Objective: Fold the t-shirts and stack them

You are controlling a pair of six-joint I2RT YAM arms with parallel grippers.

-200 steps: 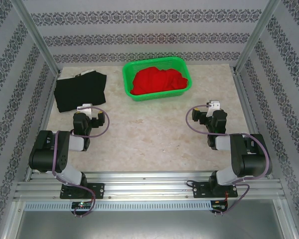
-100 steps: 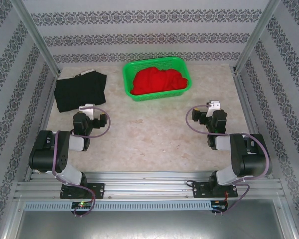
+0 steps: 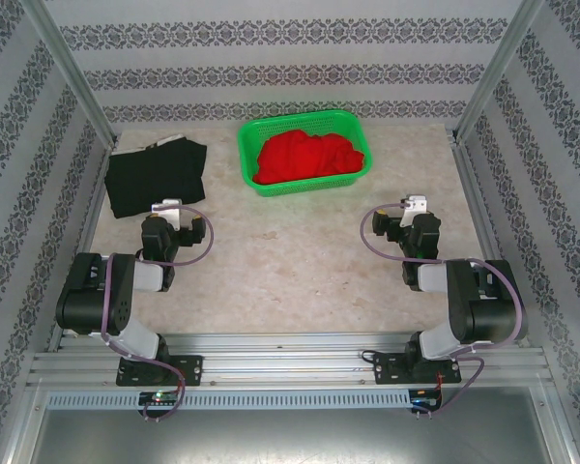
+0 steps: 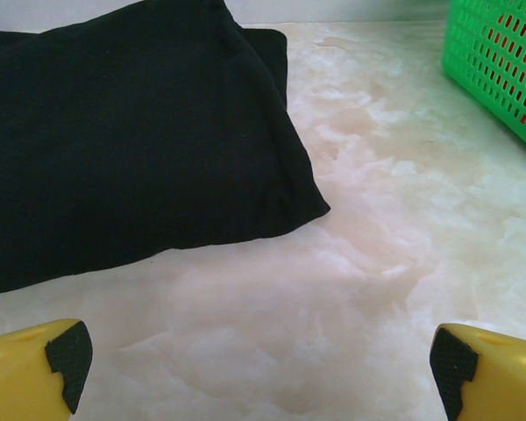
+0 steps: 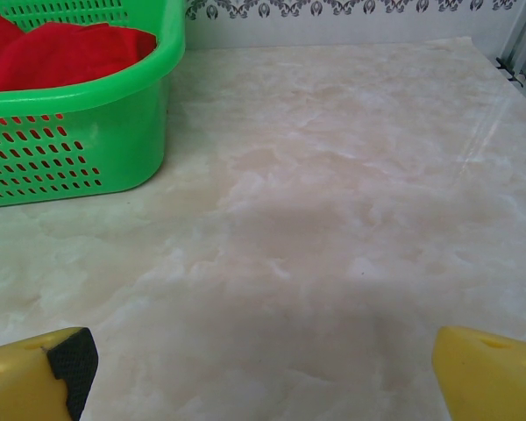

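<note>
Red t-shirt [image 3: 304, 158] lies crumpled in the green basket [image 3: 309, 186]; black t-shirt [image 3: 155, 177] folded outside it; both jaws wide open, empty.

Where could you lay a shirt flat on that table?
The wide bare stretch of table between black shirt, green basket and the near edge; also right of the basket. Crowded along the far edge, left and middle.

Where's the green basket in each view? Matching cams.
Top external: basket at far centre of the table.
Left wrist: upper right corner, cut off by the frame edge.
Right wrist: upper left, side wall facing the camera.
Shared landmark: red shirt inside it; in left wrist, red shows through the mesh.
</note>
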